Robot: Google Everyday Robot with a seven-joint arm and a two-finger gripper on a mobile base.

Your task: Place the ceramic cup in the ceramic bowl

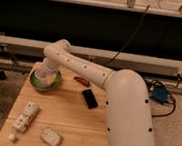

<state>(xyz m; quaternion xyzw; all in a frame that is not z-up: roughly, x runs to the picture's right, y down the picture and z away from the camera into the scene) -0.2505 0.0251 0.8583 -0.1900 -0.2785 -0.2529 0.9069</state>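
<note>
Gripper (46,74) prob. above ceramic bowl (55,85)

The gripper (44,77), above the ceramic bowl (58,82), is in plain view.

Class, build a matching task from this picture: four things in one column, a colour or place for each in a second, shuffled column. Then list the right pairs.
Column one:
1. ceramic bowl
2. flat slab
3. wrapped packet
4. end effector

Column two:
A. black, middle of the table
B. above the bowl
C. green, far left corner of the table
D. near edge of the table

Pairs: 1-C, 2-A, 3-D, 4-B.
</note>
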